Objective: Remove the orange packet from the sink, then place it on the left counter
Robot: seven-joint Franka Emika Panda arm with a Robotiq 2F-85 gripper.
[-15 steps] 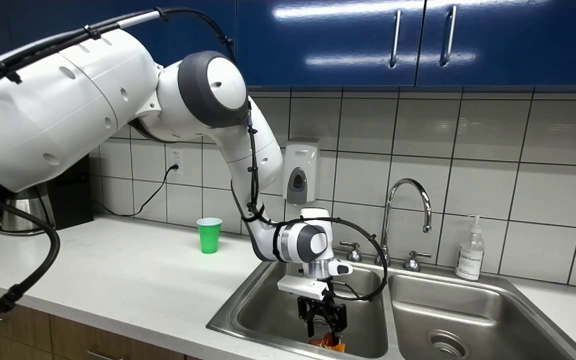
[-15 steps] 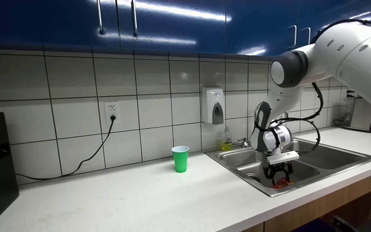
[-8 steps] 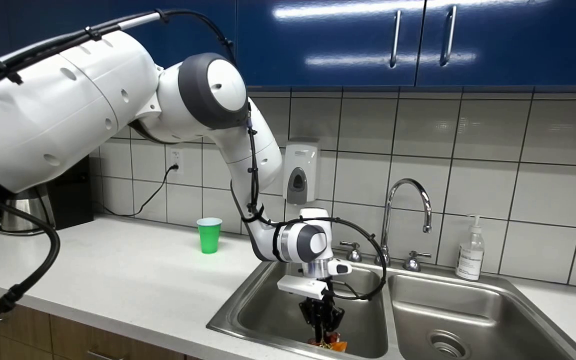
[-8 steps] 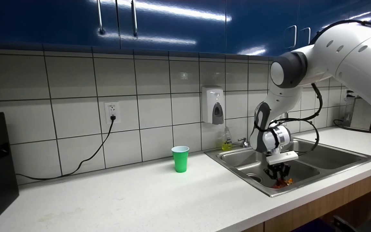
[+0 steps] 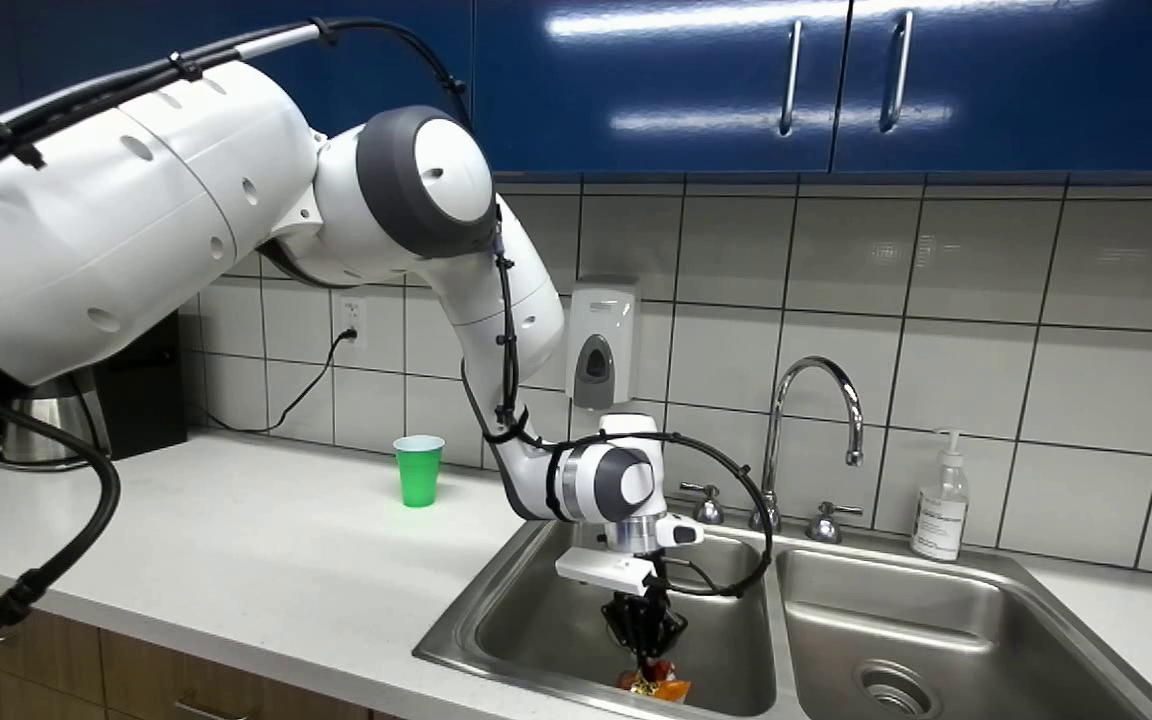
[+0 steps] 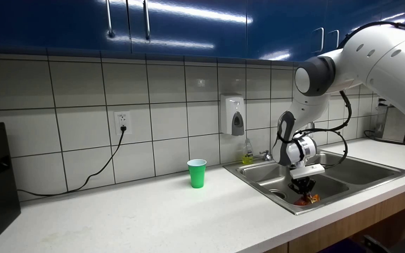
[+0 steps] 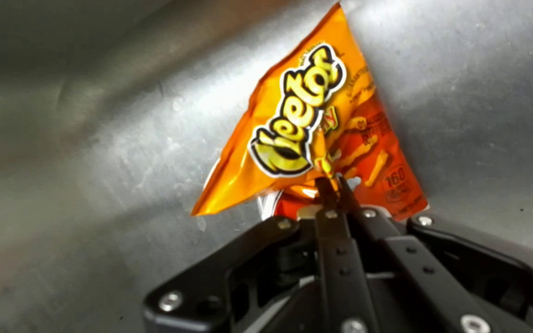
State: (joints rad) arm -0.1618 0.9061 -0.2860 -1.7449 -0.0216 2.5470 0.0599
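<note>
The orange packet [image 7: 301,115], with its yellow lettering and red corner, lies on the metal floor of the sink [image 5: 481,600], or just off it; the wrist view does not settle which. My gripper [image 7: 336,185] points down into the near part of the basin beside the counter, its fingertips pinching a raised fold in the packet's middle. In both exterior views the packet [image 5: 671,690] shows as a small orange and red patch under the gripper [image 6: 305,195], partly covered by the fingers. The left counter [image 6: 135,218] stretches away beside the sink.
A green cup [image 5: 419,472] stands on the counter near the tiled wall. The curved faucet [image 5: 776,440] and its handles rise behind the sink, with a pump bottle [image 5: 941,510] beyond. The sink's raised rim [image 6: 276,200] separates the basin from the counter.
Over the last second the jaws have come together from wide apart and pinched the packet. The packet has bunched up and shifted slightly; the gripper is a touch higher than half a second ago.
</note>
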